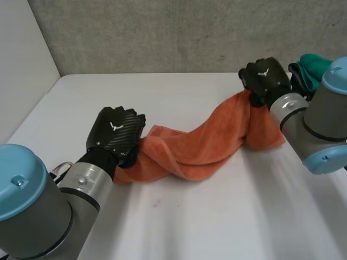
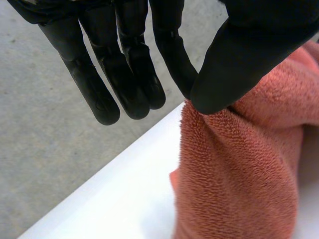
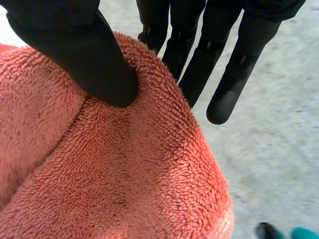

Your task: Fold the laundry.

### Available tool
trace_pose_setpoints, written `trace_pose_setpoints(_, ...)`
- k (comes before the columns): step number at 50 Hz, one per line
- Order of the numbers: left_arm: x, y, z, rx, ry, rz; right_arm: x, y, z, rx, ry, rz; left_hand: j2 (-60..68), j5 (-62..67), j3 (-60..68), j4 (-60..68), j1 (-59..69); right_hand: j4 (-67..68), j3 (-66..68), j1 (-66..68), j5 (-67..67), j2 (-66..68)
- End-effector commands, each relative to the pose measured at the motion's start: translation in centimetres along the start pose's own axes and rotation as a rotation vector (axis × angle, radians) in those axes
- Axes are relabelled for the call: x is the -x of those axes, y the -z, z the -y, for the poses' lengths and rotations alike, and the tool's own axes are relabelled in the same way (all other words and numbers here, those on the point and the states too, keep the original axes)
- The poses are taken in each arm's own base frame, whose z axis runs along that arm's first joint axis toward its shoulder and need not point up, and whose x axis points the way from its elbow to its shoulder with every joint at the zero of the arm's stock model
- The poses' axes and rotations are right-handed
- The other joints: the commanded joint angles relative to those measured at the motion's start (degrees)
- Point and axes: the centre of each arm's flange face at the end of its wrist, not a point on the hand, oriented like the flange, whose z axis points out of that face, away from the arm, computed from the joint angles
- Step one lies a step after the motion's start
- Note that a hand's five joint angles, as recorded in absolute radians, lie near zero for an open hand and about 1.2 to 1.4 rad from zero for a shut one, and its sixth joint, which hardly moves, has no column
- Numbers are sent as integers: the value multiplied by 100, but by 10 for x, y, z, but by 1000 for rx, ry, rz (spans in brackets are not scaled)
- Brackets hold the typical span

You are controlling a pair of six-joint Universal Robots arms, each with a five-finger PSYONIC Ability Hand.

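- Closest to the head camera is the left arm (image 1: 32,200), reaching forward to the left hand (image 1: 115,135), raised over the near left of the surface (image 1: 217,216).
- That hand holds one end of the orange towel (image 1: 200,146). In its wrist view the thumb pinches a fold of terry against one finger, with the other fingers straight and free.
- From there the towel's long axis runs diagonally toward the far right, and its bunched, rope-like middle lies on the surface.
- At the far end the right hand (image 1: 265,78) holds the towel up off the surface, thumb pressed on one side of a thick fold and fingers behind it. A flap hangs down beside the right forearm.
- A teal cloth (image 1: 312,67) lies just beyond the right hand, on the side away from the towel.
- Each hand grips its own end, so neither has to reach. The coming move likely turns on drawing the ends apart along that diagonal, to open the bunched cloth before any fold.
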Motion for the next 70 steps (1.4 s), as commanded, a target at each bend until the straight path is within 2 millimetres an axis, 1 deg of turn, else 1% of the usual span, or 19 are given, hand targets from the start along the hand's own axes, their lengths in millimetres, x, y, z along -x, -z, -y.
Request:
trace_pose_setpoints(1,-8,-1,3,-8,61,-33,8,-7,-2,-39,-8,55,1138,1383,1165,1119,1511,1137,1168,1661,1286,1278)
trace_pose_setpoints(5,-12,-6,-8,32,47,-40,10,-34,-6,-128,13,20,1138,1383,1165,1119,1511,1137,1168,1661,1286,1278)
trace_pose_setpoints(7,-12,-6,-11,44,48,-43,14,-46,-6,-196,27,7,1138,1383,1165,1119,1511,-514,-484,9,-365,-374)
trace_pose_setpoints(12,-13,0,-16,93,55,-56,33,-59,-2,-318,45,26,1138,1383,1165,1119,1511,-4435,-4405,-3912,-4286,-4295)
trace_pose_setpoints(14,-13,2,-17,106,53,-60,33,-63,-1,-357,38,13,1138,1383,1165,1119,1511,-5395,-5365,-4872,-5246,-5255)
trace_pose_setpoints(17,-13,7,-16,133,48,-65,30,-63,2,-367,3,-5,1123,1369,1150,1104,1496,-5863,-5832,-5339,-5714,-5722)
trace_pose_setpoints(19,-12,10,-14,140,45,-68,28,-59,6,-352,-34,-21,238,483,265,219,610,-5863,-5832,-5339,-5714,-5722)
trace_pose_setpoints(20,-12,12,-13,149,38,-72,26,-57,7,-338,-42,-29,-1350,-1105,-1323,-1369,-978,-5863,-5832,-5339,-5714,-5722)
trace_pose_setpoints(23,-11,16,-9,145,32,-74,14,-39,15,-259,-65,-52,-3780,-3535,-3753,-3799,-3407,-5863,-5832,-5339,-5714,-5722)
trace_pose_setpoints(28,-5,17,1,117,38,-65,19,-1,16,-89,-99,27,-4461,-4216,-4434,-4480,-4088,-5863,-5832,-5339,-5714,-5722)
trace_pose_setpoints(31,5,10,2,112,42,-42,34,27,-2,58,-126,117,-4478,-4233,-4451,-4497,-4105,-5863,-5832,-5339,-5714,-5722)
trace_pose_setpoints(34,14,2,3,100,50,-40,39,52,-15,147,-141,180,-4411,-4166,-4384,-4430,-4039,-5863,-5832,-5339,-5714,-5722)
trace_pose_setpoints(40,29,-25,5,52,76,-181,25,85,-38,215,-98,229,-4041,-3796,-4014,-4060,-3668,-5863,-5832,-5339,-5714,-5722)
trace_pose_setpoints(47,27,-62,-24,232,128,-285,27,109,-50,297,-91,264,-3990,-3745,-3963,-4010,-3618,-5863,-5832,-5339,-5714,-5722)
trace_pose_setpoints(51,25,-72,-45,383,129,-309,41,128,-56,390,-151,339,-3940,-3695,-3913,-3959,-3567,-5586,-5556,-5063,-5437,-5446)
trace_pose_setpoints(56,23,-70,-61,496,52,-354,48,136,-61,427,-163,358,-3454,-3209,-3427,-3473,-3081,-5568,-5538,-5045,-5419,-5428)
trace_pose_setpoints(58,22,-71,-62,491,19,-362,48,136,-62,431,-163,357,-2414,-2168,-2387,-2433,-2041,-5568,-5538,-5045,-5419,-5428)
trace_pose_setpoints(66,22,-76,-58,442,-6,-344,53,135,-63,423,-162,370,1053,1298,1080,1033,1425,-5518,-5488,-4995,-5369,-5378)
trace_pose_setpoints(70,22,-80,-50,382,-32,-295,60,133,-59,399,-185,368,1138,1383,1165,1119,1511,-5484,-5454,-4961,-5335,-5344)
